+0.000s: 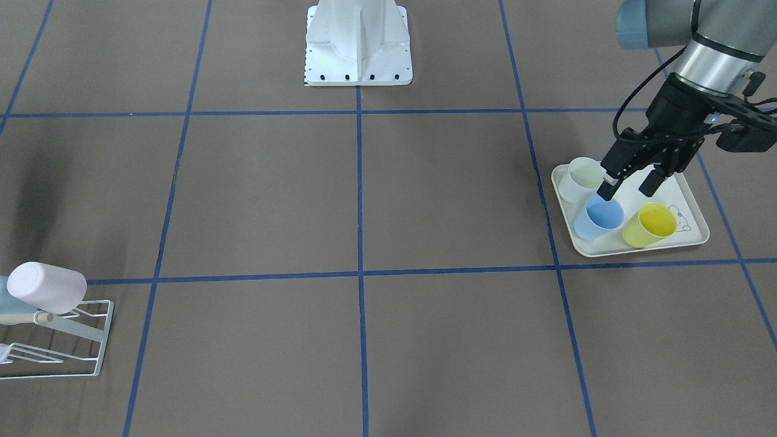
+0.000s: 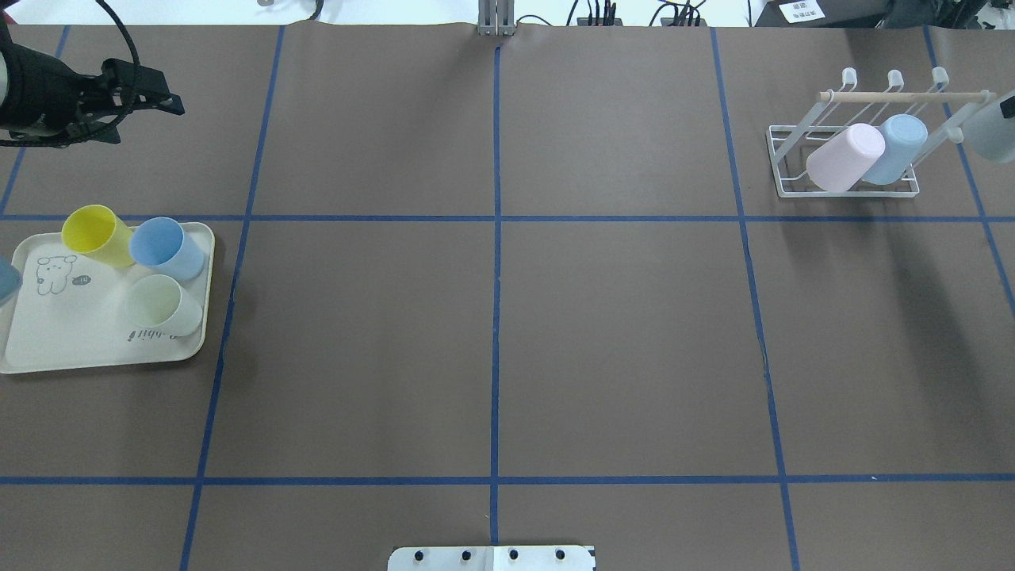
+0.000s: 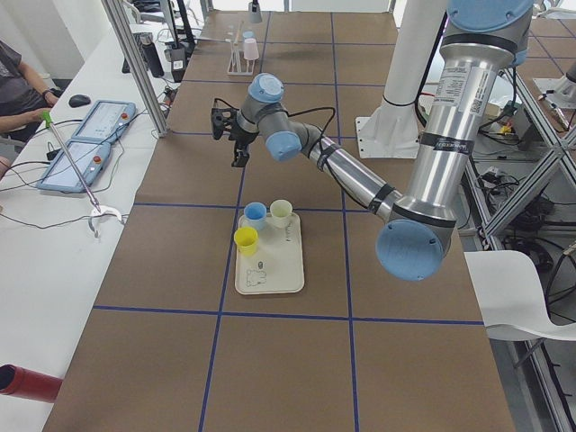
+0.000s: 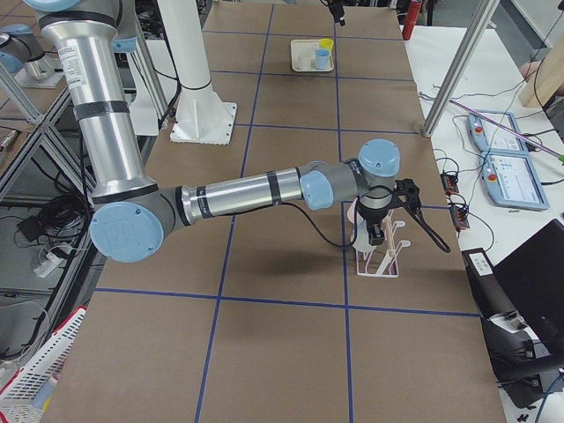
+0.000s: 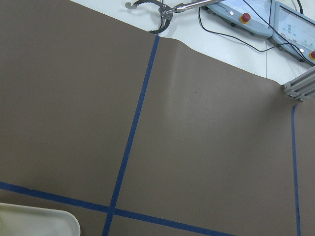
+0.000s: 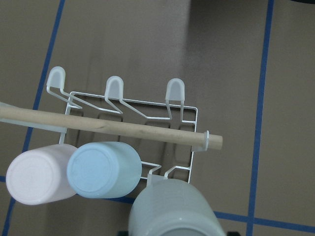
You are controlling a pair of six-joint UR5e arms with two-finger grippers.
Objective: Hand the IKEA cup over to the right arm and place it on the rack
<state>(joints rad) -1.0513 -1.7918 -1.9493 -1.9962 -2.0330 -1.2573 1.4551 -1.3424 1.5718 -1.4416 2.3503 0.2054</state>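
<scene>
A pale grey-white IKEA cup [image 6: 172, 214] fills the bottom of the right wrist view, base toward the camera, with my right gripper [image 4: 381, 231] shut on it. From overhead the cup [image 2: 991, 127] hangs just past the right end of the white wire rack [image 2: 793, 170], beside its wooden rod [image 6: 108, 125]. A pink cup [image 2: 844, 157] and a light-blue cup [image 2: 896, 148] lie upside down on the rack. My left gripper [image 1: 628, 182] is open and empty, raised above the table on the far side of the tray [image 2: 55, 349].
The cream tray with a rabbit drawing holds a yellow cup [image 2: 97, 235], a blue cup [image 2: 165, 247] and a white cup [image 2: 165, 305]. The white robot base [image 1: 358, 42] stands mid-table. A side bench [image 3: 54, 225] carries tablets, cables and a grabber tool, with a person at it.
</scene>
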